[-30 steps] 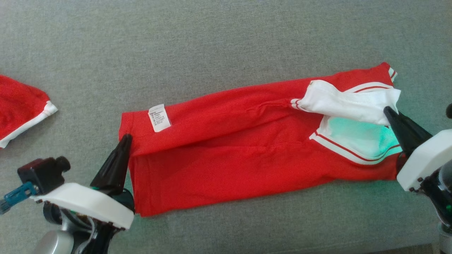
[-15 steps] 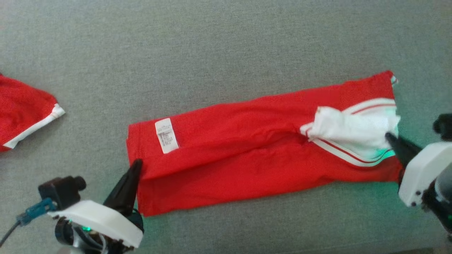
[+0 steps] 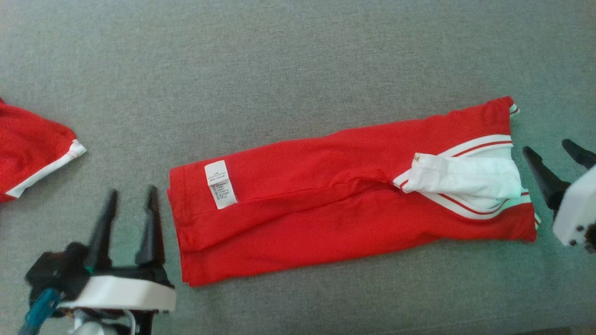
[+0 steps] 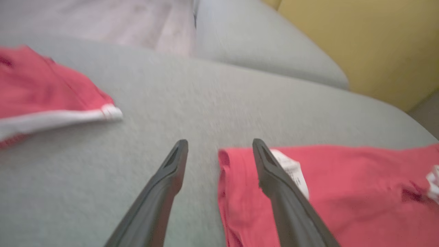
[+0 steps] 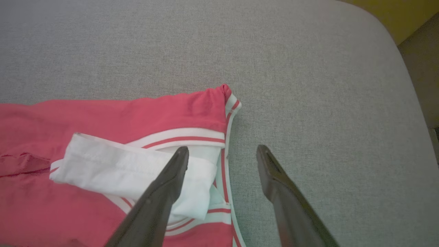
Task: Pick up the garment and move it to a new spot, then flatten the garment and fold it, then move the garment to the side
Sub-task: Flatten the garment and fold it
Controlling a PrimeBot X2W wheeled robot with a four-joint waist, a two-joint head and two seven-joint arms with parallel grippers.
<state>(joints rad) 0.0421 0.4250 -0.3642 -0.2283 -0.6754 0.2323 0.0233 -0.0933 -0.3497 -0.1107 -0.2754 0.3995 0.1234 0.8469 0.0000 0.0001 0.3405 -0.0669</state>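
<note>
The long-folded red jersey garment (image 3: 326, 204) with striped white collar lies mid-frame in the head view on a grey fabric cushion (image 3: 279, 70). The left gripper (image 3: 132, 191), lower left, and right gripper (image 3: 548, 146), far right, gape empty just off its ends. Pinching one layer could flip the loose white collar flap (image 3: 461, 179) open. Unlike the head view, the right wrist view catches the cushion's rounded edge (image 5: 394, 68), upper right.

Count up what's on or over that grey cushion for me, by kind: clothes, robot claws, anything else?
Red garments: 2 (folded garment in the middle, second garment at the left edge)
Grippers: 2 (left gripper, right gripper, both open, one at each end of the folded garment)
Total: 4
</note>
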